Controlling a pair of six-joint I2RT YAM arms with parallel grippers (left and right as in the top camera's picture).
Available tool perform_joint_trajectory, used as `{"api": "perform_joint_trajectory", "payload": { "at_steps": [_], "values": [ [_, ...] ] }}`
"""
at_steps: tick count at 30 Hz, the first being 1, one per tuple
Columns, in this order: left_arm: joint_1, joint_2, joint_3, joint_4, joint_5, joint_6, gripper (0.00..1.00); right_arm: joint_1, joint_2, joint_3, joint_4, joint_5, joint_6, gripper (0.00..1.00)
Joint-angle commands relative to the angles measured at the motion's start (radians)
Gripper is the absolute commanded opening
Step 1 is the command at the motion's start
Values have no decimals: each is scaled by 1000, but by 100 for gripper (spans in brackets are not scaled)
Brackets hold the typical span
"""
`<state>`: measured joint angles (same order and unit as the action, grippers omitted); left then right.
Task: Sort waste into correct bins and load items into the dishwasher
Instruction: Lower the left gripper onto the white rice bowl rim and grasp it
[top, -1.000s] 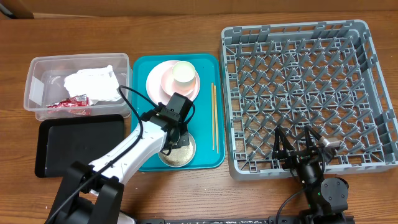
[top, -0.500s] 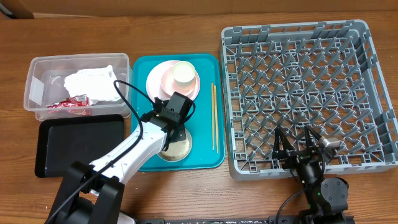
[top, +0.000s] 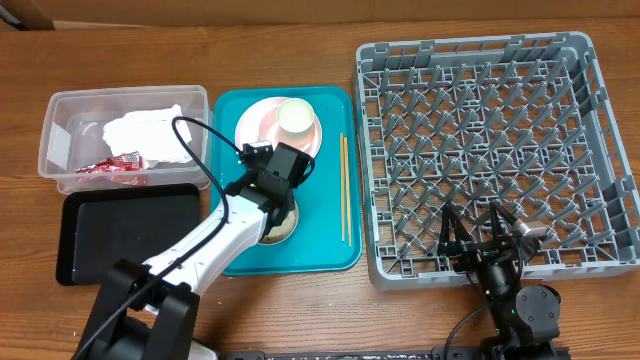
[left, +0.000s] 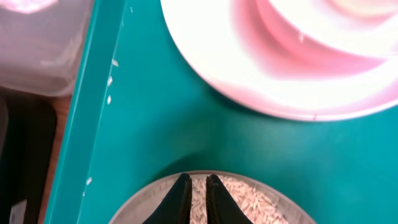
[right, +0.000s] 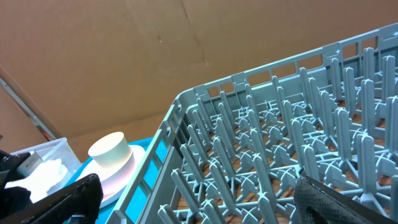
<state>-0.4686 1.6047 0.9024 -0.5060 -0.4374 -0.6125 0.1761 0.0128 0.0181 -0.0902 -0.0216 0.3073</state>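
Right gripper (right: 198, 182): hangs over the near edge of the dish rack (top: 470, 44). Fingers spread wide, only rack pegs between them.

Left gripper (left: 198, 177): fingers narrow, only a slit between them. The tips are at the far rim of the pale grey bowl (left: 146, 196). Pinching the rim or merely against it: cannot tell. The bowl carries rice (left: 242, 200) and is at the near half of the teal tray (top: 325, 250). In the overhead view the left arm (top: 215, 240) covers most of it.

Near left: black tray (top: 120, 235) on the table (top: 330, 310), just beside the teal tray's left edge.

Around the bowl:
- Loose grains (left: 111, 81) lie along the teal tray's left side.
- Chopsticks (top: 345, 190) lie lengthwise along its right side, apart from the bowl.
- Just beyond the fingertips are stacked plates (top: 255, 130) with the cream cup (top: 297, 117) on top, the closest thing ahead of the gripper.

Far left: clear tub (top: 60, 105) holding the crumpled napkin (top: 148, 135) and red packet (top: 110, 166). Packet print is too small to read. The pale label (top: 58, 148) on the tub's left end is illegible.

Behind the table: brown cardboard (right: 124, 56).
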Motion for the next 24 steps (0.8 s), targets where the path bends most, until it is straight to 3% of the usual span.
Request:
{"api": "perform_joint_trajectory", "payload": {
  "at_steps": [1,4,8,12,17,19,21,24],
  "values": [
    [26,-8,-10,30,-45,53,12,-7,-10,-10,6,1,-1,100],
    [42,-8,-9,48,-45,68,4,-7,-10,-10,6,1,-1,100],
    [42,-12,19,35,-40,116,4,-7,-10,-10,6,1,-1,100],
    [36,-33,116,-106,-10,130,4,-7,-10,-10,6,1,-1,100],
    [36,-64,272,-356,208,130,4,-7,-10,-10,6,1,-1,100],
    [36,-65,294,-397,335,130,6,-7,-10,-10,6,1,-1,100],
    [36,-63,293,-411,453,130,17,-7,-10,-10,6,1,-1,100],
    [36,-56,282,-431,538,130,19,-7,-10,-10,6,1,-1,100]
  ]
}}
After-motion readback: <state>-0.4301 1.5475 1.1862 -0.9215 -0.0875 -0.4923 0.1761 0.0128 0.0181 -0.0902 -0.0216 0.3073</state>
